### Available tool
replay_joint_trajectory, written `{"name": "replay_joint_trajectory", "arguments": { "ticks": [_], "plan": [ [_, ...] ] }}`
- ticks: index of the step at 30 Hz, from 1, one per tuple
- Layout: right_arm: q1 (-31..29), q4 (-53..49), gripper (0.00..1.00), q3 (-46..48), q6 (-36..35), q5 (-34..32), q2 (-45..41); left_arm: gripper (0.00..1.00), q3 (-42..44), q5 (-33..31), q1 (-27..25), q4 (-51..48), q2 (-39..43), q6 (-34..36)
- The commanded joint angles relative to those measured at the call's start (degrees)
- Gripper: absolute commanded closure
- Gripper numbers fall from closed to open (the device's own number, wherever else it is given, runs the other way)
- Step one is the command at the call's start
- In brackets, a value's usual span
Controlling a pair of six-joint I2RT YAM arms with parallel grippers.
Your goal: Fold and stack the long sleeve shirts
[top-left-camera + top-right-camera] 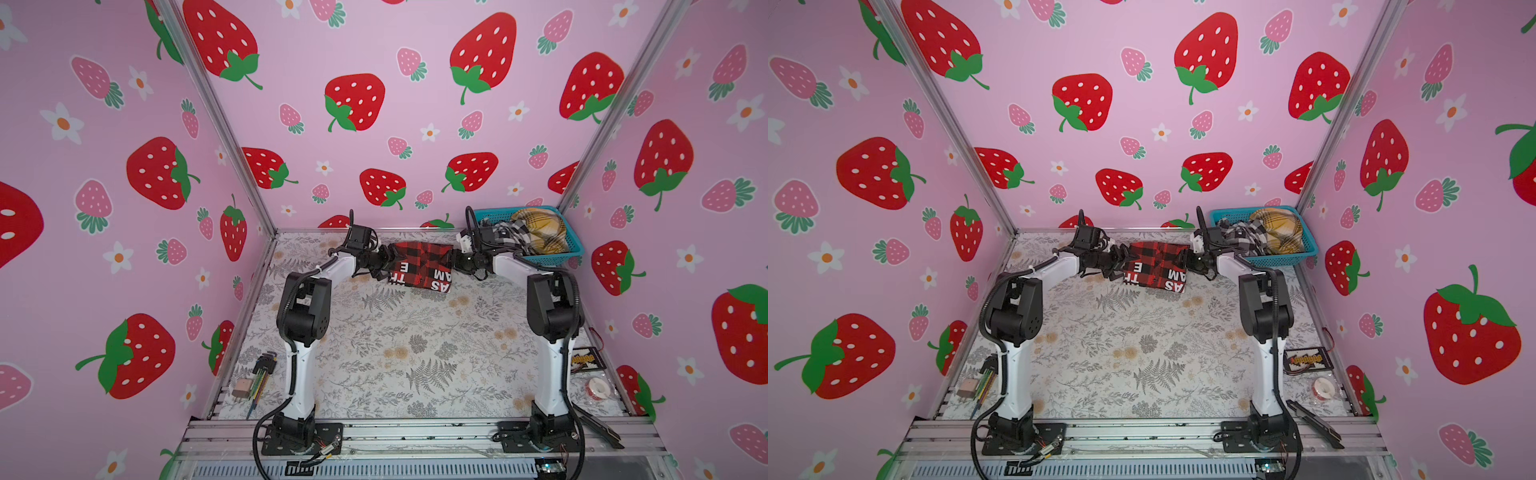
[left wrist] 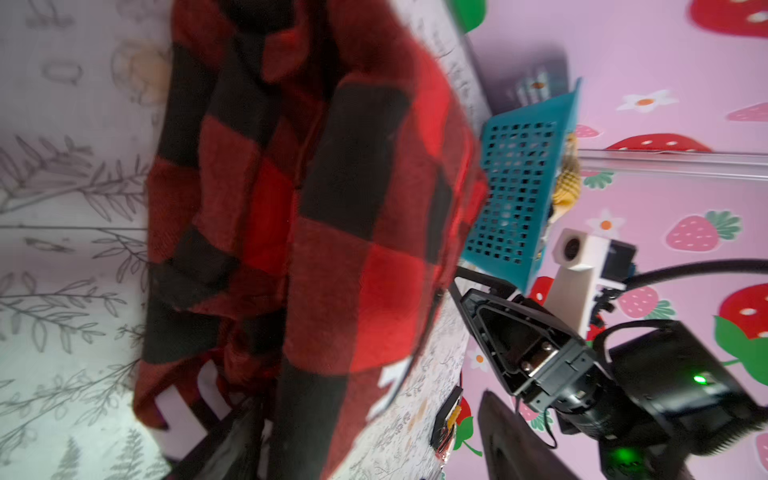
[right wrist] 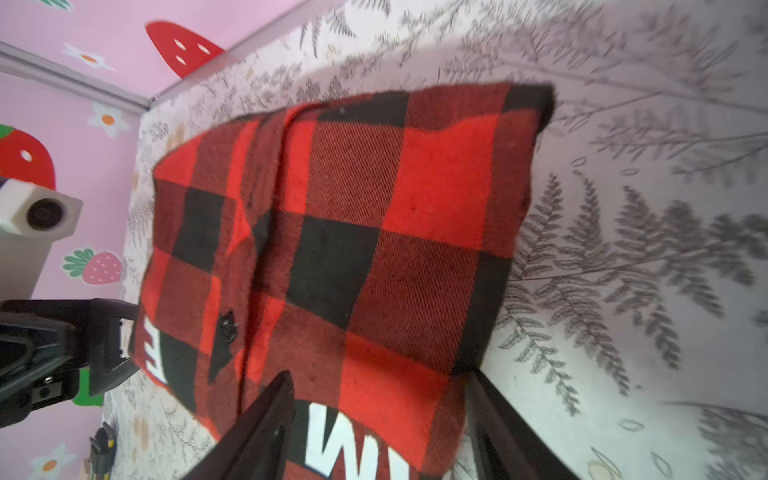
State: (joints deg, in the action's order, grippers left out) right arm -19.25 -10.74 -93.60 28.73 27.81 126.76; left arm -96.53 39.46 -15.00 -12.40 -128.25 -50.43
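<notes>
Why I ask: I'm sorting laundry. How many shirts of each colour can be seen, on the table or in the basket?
Red-and-black shirt: 1
Yellow plaid shirt: 1
Black-and-white plaid shirt: 1
Total: 3 shirts in view; the basket may hide more.

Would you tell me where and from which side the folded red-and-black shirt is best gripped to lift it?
Probably by its two short side edges, one tool from each side. The shirt lies flat as a thick folded packet, with the left tool and right tool open at opposite ends; pinching all layers there, low along the table, should keep the fold together.
</notes>
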Motion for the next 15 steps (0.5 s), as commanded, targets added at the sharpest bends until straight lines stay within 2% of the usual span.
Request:
{"name": "replay_joint_trajectory", "arguments": {
  "ticks": [1, 2, 4, 6, 9, 12, 15],
  "plan": [
    [-1.1, -1.7, 0.38, -3.5, -1.7, -1.2, 3.3, 0.27, -5.6, -0.6, 0.9, -3.3, -3.7, 2.3],
    [-1.2, -1.7, 0.43, -3.9, -1.7, -1.1, 3.7, 0.34, -7.1, -0.5, 0.8, -4.3, -4.7, 2.6],
    [-1.7, -1.8, 0.58, -4.4, -1.6, -0.8, 4.2, 0.55, -9.3, -0.3, 0.7, -6.3, -6.5, 3.0],
    [-2.3, -2.0, 0.72, -4.2, -1.1, -1.0, 3.8, 0.70, -8.5, -0.6, 0.6, -7.1, -6.1, 2.6],
    [-3.3, -2.2, 0.80, -1.9, -0.1, -2.4, 1.1, 0.89, -3.7, -1.5, 0.6, -7.7, -2.8, 2.1],
    [-4.3, -0.1, 0.83, 4.8, 2.6, -2.7, -3.9, 1.00, 5.0, -1.7, 0.4, -7.6, 2.5, 2.4],
    [-6.0, 0.9, 0.85, 13.3, 4.6, -2.7, -10.4, 1.00, 18.0, -0.9, -0.1, -5.7, 9.4, 2.7]
  ]
}}
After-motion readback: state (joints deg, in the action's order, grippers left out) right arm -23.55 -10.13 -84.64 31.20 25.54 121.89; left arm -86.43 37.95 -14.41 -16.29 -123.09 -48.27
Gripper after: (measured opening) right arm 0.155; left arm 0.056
